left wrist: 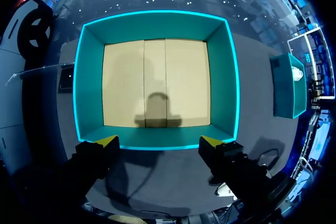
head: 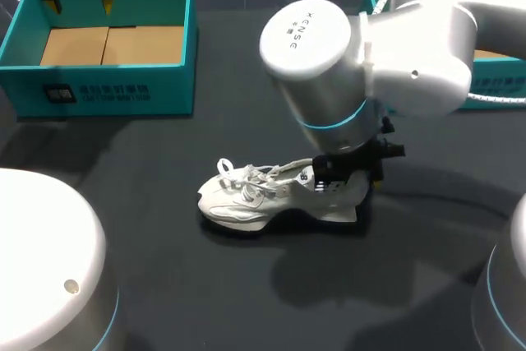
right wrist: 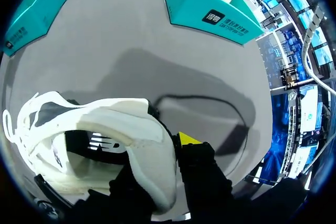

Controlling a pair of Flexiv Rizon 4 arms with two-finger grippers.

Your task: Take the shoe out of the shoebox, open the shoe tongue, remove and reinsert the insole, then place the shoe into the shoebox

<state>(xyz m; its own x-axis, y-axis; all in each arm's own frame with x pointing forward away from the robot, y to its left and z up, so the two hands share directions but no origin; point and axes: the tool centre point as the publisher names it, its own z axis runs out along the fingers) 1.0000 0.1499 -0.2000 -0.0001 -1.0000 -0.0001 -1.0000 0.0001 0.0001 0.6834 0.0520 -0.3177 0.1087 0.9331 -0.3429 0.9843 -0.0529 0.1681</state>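
A white lace-up shoe (head: 271, 195) is held upright just above the dark table, toe to the left. My right gripper (head: 349, 177) is at its heel, mostly hidden under the arm. In the right wrist view the right gripper (right wrist: 163, 156) is shut on the shoe's (right wrist: 105, 119) heel collar, one finger inside the opening and one yellow-tipped finger (right wrist: 189, 139) outside. My left gripper (head: 80, 4) hangs open over the teal shoebox (head: 107, 92) at the back left. In the left wrist view the left gripper (left wrist: 158, 141) looks down into the shoebox (left wrist: 157, 24), whose cardboard floor is bare.
A second teal box (head: 493, 88) sits at the back right, partly behind my right arm, with white items in it (right wrist: 210, 3). The shadow of a cable lies on the table behind the shoe's heel (right wrist: 210, 100).
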